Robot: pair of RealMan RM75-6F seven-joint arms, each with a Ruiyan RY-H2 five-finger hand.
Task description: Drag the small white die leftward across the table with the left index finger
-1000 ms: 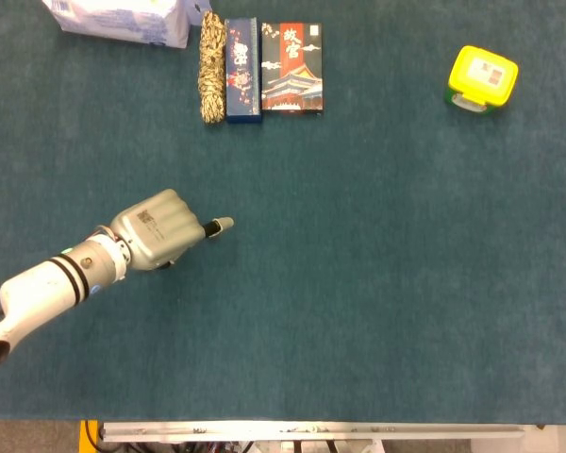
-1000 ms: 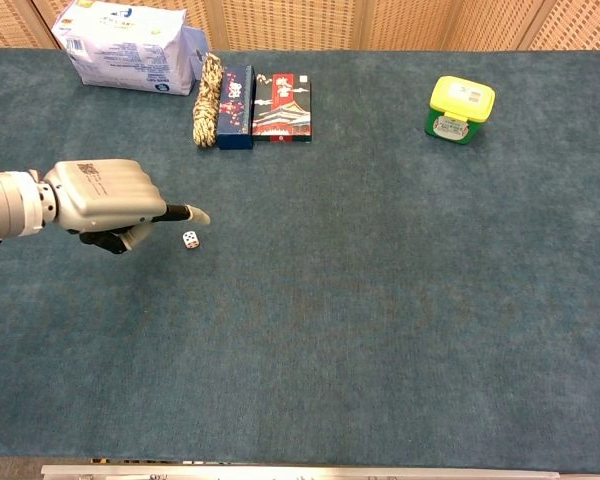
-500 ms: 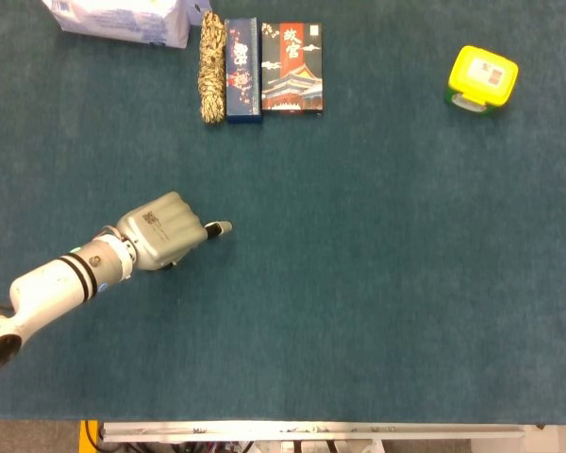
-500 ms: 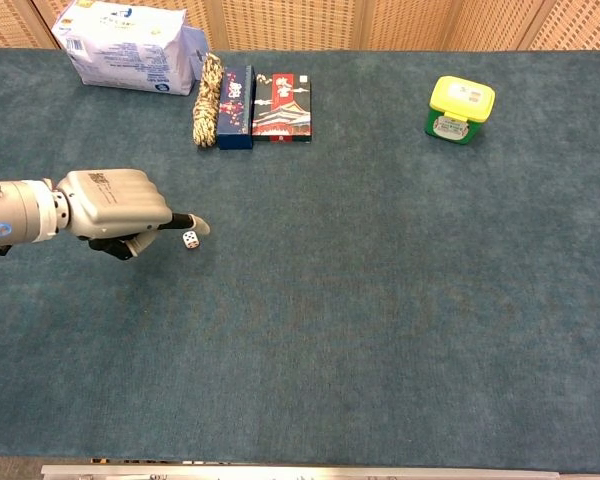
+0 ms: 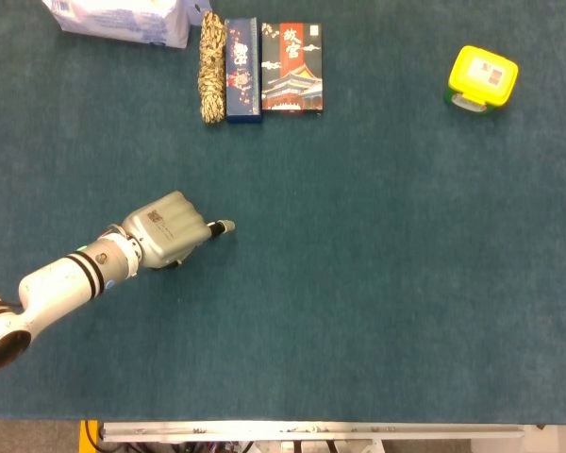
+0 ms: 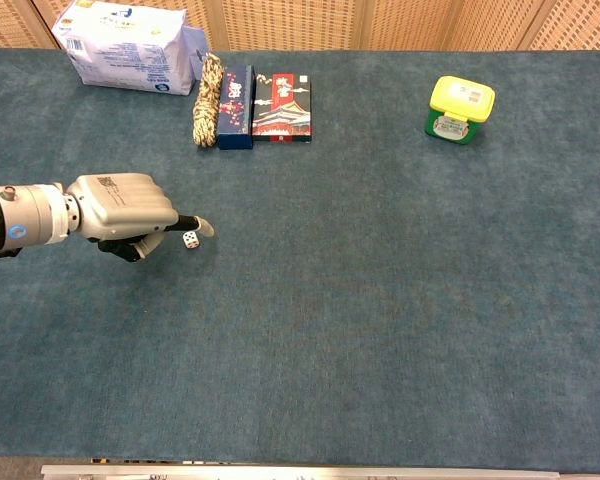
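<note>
The small white die (image 6: 190, 239) lies on the blue table cloth just below my left index fingertip (image 6: 206, 228) in the chest view. My left hand (image 6: 123, 208) is curled in with only the index finger stretched out to the right; it holds nothing. The fingertip hangs right at the die's upper right side; whether it touches I cannot tell. In the head view the left hand (image 5: 168, 232) and its extended finger hide the die. My right hand shows in neither view.
At the back stand a white tissue pack (image 6: 130, 45), a coil of rope (image 6: 209, 98), a blue box (image 6: 236, 93) and a red-and-black box (image 6: 282, 106). A yellow-lidded jar (image 6: 460, 108) sits at the back right. The table's front edge (image 6: 300, 468) runs along the bottom.
My left hand has come down and slightly right, bringing the index fingertip from above the die to right beside it. The die has not moved.
</note>
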